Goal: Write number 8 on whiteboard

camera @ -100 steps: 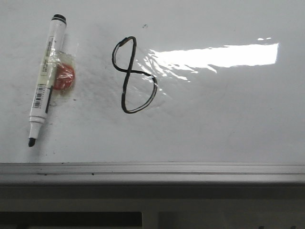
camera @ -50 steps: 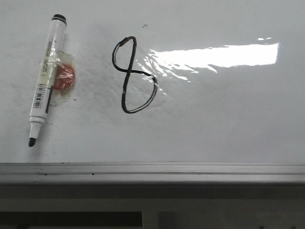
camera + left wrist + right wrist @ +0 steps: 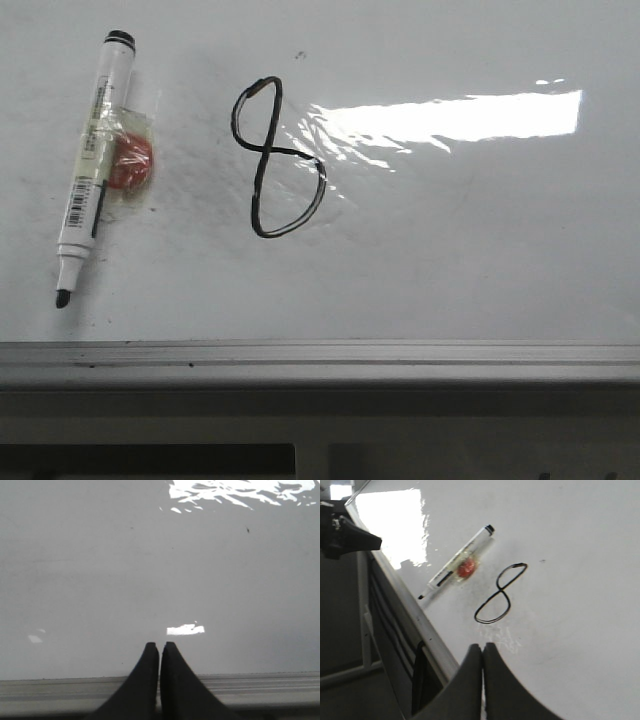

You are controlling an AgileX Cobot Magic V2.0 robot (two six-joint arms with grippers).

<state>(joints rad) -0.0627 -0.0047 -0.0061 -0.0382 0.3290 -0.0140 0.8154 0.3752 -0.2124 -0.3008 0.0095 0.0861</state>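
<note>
A thin black number 8 (image 3: 277, 158) is drawn on the glossy whiteboard (image 3: 480, 250), left of centre in the front view; it also shows in the right wrist view (image 3: 499, 593). A white marker (image 3: 90, 165) with a black tip lies uncapped at the far left, with a red lump taped to it (image 3: 131, 163); it shows in the right wrist view too (image 3: 456, 563). My left gripper (image 3: 160, 646) is shut and empty over the board's near edge. My right gripper (image 3: 483, 647) is shut and empty, near the board's edge, short of the 8. Neither gripper shows in the front view.
A grey metal edge rail (image 3: 320, 362) runs along the board's near side, also in the left wrist view (image 3: 60, 695). Bright glare (image 3: 450, 118) lies right of the 8. A dark part of the other arm (image 3: 342, 532) shows beyond the board's edge in the right wrist view.
The whole front view has shifted a few pixels to the left. The marker and the 8 keep their places on the board.
</note>
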